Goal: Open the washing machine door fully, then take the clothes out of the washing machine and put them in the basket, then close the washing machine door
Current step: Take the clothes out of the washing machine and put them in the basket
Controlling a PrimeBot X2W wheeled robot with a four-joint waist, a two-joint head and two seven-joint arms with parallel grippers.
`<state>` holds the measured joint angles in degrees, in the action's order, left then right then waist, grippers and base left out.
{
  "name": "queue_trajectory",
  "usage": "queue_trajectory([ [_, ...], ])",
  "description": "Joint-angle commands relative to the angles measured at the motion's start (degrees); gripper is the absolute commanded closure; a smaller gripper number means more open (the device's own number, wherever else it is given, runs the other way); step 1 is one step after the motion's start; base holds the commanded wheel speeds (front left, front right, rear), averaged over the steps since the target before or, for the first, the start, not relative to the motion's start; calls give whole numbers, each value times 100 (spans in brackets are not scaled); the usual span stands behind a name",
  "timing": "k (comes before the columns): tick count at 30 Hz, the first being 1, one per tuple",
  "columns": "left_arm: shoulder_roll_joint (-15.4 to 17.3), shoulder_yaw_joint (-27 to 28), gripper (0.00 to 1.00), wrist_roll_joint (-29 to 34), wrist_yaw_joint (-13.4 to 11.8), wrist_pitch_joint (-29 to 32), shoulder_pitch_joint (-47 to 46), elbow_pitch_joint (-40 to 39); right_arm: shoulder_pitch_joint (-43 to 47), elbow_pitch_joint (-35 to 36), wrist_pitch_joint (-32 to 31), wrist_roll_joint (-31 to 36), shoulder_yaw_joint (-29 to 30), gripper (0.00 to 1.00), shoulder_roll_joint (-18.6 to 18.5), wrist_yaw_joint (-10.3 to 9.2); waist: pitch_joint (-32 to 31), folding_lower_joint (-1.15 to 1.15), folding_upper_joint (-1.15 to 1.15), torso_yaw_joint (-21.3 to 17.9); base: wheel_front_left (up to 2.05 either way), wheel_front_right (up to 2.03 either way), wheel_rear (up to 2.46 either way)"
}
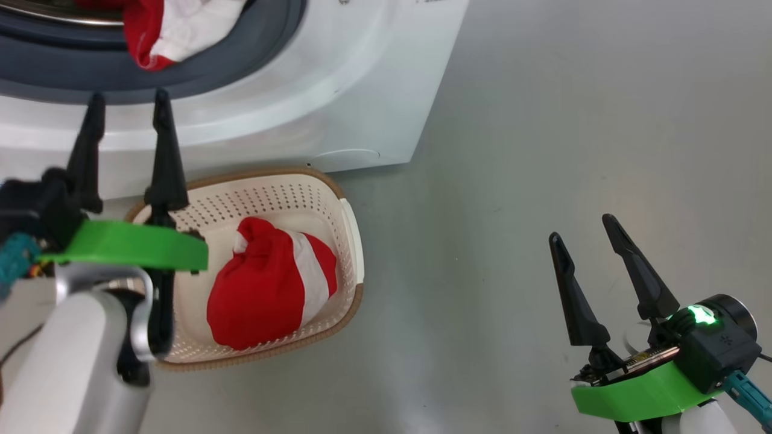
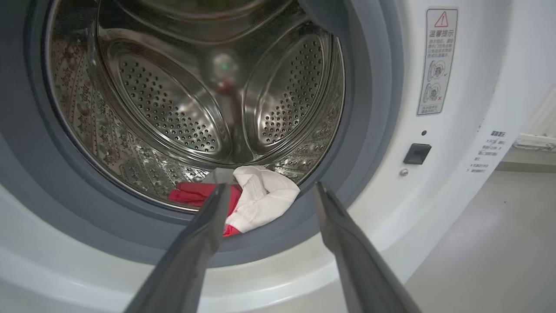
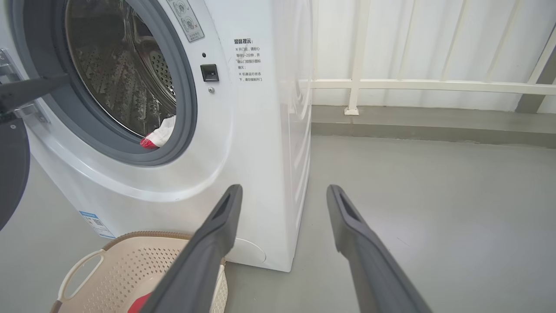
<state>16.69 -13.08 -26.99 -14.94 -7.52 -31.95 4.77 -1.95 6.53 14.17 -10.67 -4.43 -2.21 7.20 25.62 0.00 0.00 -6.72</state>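
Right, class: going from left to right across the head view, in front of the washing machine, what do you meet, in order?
The left gripper → red-and-white clothes lying in the basket → bare grey floor → the right gripper.

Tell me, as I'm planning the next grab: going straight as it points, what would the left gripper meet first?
Probably the red-and-white garment draped over the grey gasket, between the open fingers of the left gripper; depth unclear.
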Motion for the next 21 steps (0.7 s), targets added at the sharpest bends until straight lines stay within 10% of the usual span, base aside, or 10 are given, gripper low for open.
queue_trajectory([
  [1,192,223,0,-75,60,33,-292,-8,-140,123,51,-45,-144,0,-66,29,133,0,0,-59,0,0,0],
  [21,343,83,0,-107,590,199,-2322,1943,-412,53,78,-75,-250,0,-66,29,824,0,0,-236,0,0,0],
])
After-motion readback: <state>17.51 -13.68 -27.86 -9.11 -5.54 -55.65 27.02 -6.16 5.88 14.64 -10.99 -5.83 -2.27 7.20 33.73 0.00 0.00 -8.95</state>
